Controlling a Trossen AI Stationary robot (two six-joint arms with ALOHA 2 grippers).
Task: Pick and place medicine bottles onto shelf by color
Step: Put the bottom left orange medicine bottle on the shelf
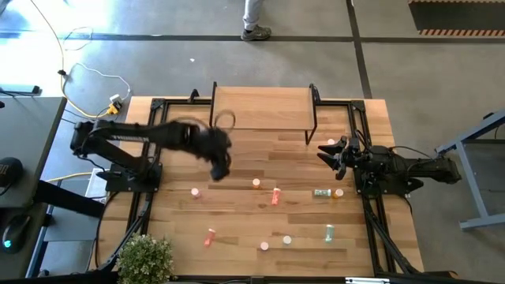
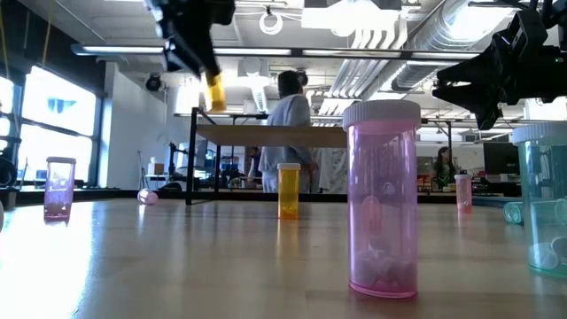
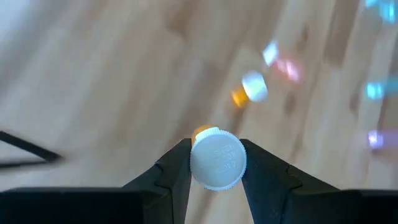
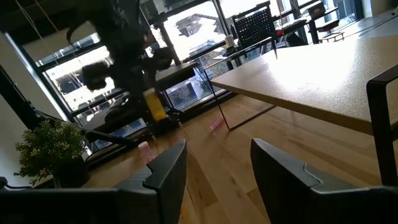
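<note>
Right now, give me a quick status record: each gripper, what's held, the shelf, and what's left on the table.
left gripper: raised above the table in front of the shelf, shut on an orange bottle with a white cap
right gripper: open, empty, waiting at the table's right side
shelf: far edge of the table, no bottles visible on it
table: loose bottles scattered, orange, pink and teal, some upright, some lying down
beyond table: a person stands behind the shelf
</note>
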